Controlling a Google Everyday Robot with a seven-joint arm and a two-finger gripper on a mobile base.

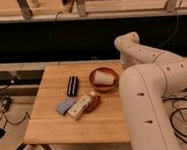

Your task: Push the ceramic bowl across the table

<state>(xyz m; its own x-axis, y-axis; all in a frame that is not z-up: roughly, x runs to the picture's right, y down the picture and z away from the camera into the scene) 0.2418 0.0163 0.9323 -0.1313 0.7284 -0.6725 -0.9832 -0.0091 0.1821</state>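
The white jointed robot arm (pixel 152 78) rises right of the round reddish-brown ceramic bowl (pixel 99 88) and folds back at the elbow. Its gripper is hidden behind the arm's thick link, right of that bowl.
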